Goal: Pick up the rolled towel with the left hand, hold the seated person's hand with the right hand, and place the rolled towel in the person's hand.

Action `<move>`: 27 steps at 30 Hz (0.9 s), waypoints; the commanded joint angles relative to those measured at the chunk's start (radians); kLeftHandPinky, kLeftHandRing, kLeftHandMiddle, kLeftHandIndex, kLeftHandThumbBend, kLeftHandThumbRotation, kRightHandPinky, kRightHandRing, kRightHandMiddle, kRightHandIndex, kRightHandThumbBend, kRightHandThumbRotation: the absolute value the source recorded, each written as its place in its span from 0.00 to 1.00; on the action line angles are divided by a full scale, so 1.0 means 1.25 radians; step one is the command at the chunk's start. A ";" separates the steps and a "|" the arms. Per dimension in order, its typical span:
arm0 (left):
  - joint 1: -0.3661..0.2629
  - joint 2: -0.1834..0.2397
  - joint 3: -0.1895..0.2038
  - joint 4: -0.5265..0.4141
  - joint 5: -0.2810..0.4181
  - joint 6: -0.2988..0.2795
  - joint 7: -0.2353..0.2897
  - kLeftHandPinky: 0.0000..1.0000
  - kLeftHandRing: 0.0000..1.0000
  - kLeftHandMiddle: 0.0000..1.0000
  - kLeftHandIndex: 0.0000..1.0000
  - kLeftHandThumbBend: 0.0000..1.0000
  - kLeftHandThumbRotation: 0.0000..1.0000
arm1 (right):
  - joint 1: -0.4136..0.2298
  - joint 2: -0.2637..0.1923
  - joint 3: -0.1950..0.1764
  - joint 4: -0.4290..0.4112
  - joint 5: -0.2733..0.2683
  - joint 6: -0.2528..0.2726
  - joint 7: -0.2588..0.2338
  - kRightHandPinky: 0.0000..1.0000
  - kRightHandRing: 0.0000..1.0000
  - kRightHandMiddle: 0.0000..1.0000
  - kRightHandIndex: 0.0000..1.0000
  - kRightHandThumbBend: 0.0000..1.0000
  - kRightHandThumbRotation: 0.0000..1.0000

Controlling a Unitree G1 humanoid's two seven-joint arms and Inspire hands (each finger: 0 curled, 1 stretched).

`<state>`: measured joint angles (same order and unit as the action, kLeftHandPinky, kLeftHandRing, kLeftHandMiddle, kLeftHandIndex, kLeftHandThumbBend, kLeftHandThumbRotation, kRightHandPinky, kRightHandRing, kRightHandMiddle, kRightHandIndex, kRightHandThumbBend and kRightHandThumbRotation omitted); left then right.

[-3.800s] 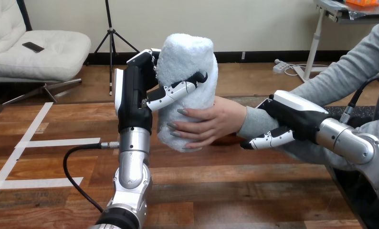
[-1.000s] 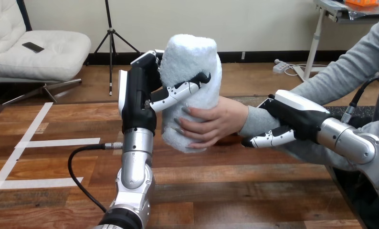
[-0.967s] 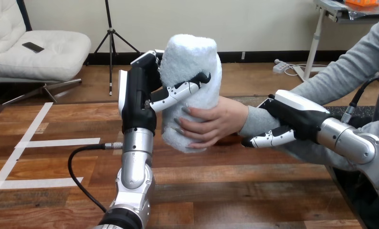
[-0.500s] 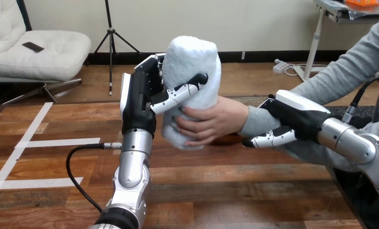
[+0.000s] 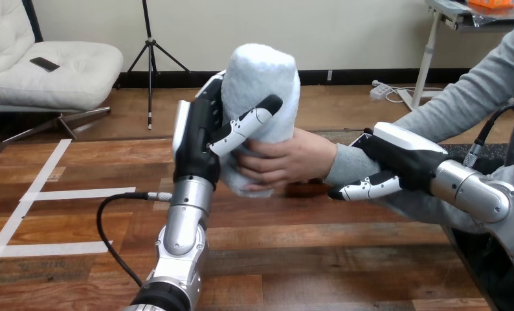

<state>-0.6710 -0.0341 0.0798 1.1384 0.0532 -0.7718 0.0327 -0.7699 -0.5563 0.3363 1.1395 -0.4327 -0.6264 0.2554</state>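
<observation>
Wooden planks make the tabletop [image 5: 319, 259], and all the action is in the air above its far middle part. The left arm [image 5: 182, 227] rises from the near edge, almost upright. The right arm [image 5: 478, 194] comes in low from the right edge.

The rolled towel [image 5: 267, 78] stands nearly upright, leaning a little to the right, and does not touch the wood. The left hand [image 5: 199, 136] is opening to release its left side: the thumb lies across the front and the fingers go behind it.

The right hand [image 5: 400, 159] lies over the person's grey sleeve at the wrist [image 5: 345, 167]. Its thumb reaches under the sleeve, so the wrist is clasped between palm and thumb.

The person's hand [image 5: 293, 162] is wrapped round the lower half of the towel from the right, just under the robot's thumb. Both hands are therefore on the towel.

I judge that this is the last step, the handing over. The next move asks the left hand to go on opening its thumb and fingers and draw away to the left without pulling the towel along. The right hand should steady the wrist until the person alone carries the towel.
</observation>
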 commanded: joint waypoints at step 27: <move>-0.016 0.014 -0.029 -0.052 0.047 0.000 0.048 1.00 1.00 0.99 1.00 1.00 0.95 | -0.032 0.037 -0.012 -0.047 0.017 -0.030 0.007 0.30 0.34 0.39 0.41 0.66 0.48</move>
<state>-0.6697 -0.0328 0.0507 1.1294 0.1193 -0.7712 0.1137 -0.7698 -0.5571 0.3363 1.1395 -0.4327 -0.6267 0.2569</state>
